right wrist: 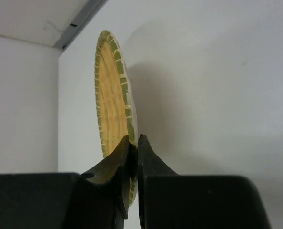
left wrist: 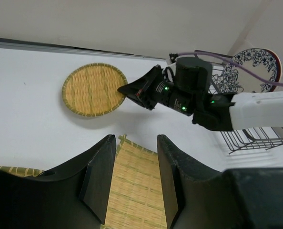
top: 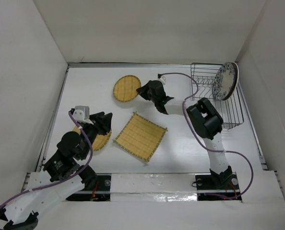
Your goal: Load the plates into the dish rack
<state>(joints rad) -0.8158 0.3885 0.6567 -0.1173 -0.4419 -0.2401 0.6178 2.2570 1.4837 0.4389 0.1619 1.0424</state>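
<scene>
A round woven bamboo disc (top: pixel 126 88) (left wrist: pixel 95 89) is held above the back of the table. My right gripper (top: pixel 141 91) (right wrist: pixel 134 140) is shut on its right rim, the disc (right wrist: pixel 110 95) edge-on between the fingers. The square woven mat (top: pixel 141 136) (left wrist: pixel 136 186) lies mid-table. My left gripper (top: pixel 106 120) (left wrist: pixel 136 139) is open high above the mat's left corner, nothing between its fingers. A second round disc (top: pixel 101 141) (left wrist: pixel 13 168) lies partly under the left arm. The black wire dish rack (top: pixel 229 112) (left wrist: pixel 256 138) at the back right holds an upright blue-patterned plate (top: pixel 225 80) (left wrist: pixel 256 64).
White walls close in the table on the left, back and right. The right arm's purple cable (top: pixel 188 98) loops in front of the rack. Bare white tabletop lies between the mat and the rack.
</scene>
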